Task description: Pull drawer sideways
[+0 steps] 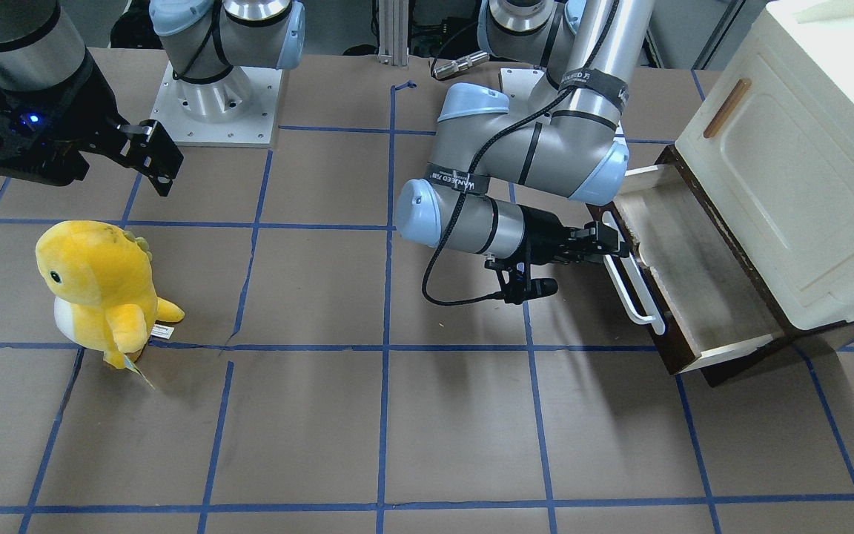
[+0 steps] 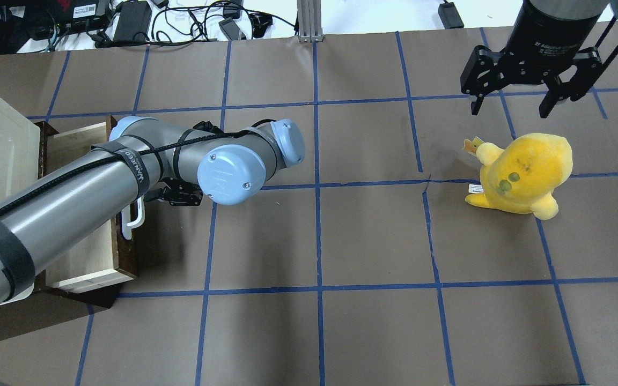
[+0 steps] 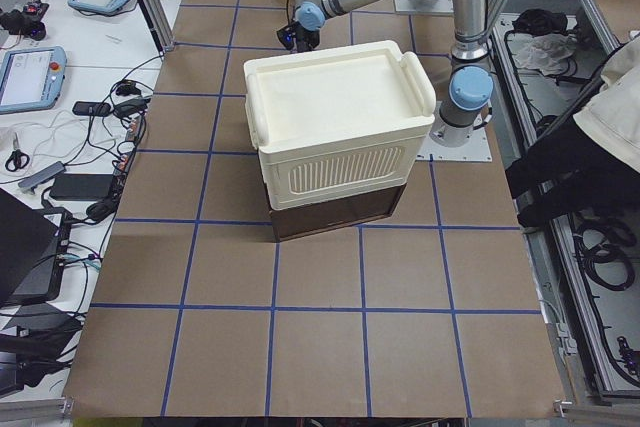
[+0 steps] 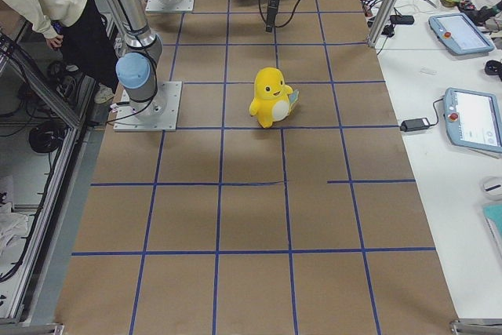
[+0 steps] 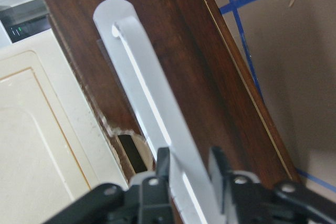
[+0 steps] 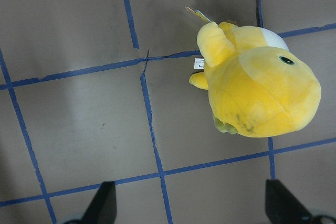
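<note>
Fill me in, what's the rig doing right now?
The left gripper is opening at the white bar handle of the drawer. The drawer stands well out of the cream cabinet, its pale inside exposed. The right gripper hangs open above the table by a yellow plush toy, holding nothing.

On the drawer (image 5: 210, 77) we see a dark varnished wood front with a faint sheen, chipped rough at one edge. Its bar handle (image 5: 152, 103) looks like smooth white plastic. The cabinet (image 1: 783, 185) is matt cream plastic, the plush toy (image 1: 97, 285) fuzzy cloth, and the table cover (image 1: 457, 430) matt brown paper.
</note>
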Controlling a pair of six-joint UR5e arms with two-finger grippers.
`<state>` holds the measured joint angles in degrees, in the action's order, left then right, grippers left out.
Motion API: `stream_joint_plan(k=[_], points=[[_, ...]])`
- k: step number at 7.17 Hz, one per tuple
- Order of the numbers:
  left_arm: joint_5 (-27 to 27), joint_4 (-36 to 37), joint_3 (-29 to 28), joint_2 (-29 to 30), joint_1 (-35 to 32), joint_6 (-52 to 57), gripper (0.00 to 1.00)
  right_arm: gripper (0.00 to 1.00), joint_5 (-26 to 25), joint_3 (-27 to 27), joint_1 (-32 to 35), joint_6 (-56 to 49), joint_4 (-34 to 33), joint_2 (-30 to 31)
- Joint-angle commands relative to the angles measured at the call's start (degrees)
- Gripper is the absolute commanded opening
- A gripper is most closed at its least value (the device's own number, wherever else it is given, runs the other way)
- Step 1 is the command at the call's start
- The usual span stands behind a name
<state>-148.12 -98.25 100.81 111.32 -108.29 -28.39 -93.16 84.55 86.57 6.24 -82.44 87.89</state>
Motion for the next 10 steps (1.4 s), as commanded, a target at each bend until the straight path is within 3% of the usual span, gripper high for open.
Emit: stream_joint_plan(k=[1, 4, 6, 10], points=[[12.6, 0.2, -6.1, -4.3, 0.0, 1.5, 1.00, 1.00, 0.0, 0.0, 0.0, 0.0, 0.0, 0.0], [32.5, 0.1, -12.4, -14.7, 1.0, 13.9, 1.00, 1.00, 0.0, 0.0, 0.0, 0.0, 0.1, 0.0], [49.9, 1.5, -14.2, -20.6, 9.2, 17.5, 1.00, 1.00, 0.0, 0.0, 0.0, 0.0, 0.0, 0.0], [60.5, 1.7, -15.5, -24.7, 17.5, 26.6, 1.00, 1.00, 0.0, 0.0, -0.1, 0.0, 0.0, 0.0]])
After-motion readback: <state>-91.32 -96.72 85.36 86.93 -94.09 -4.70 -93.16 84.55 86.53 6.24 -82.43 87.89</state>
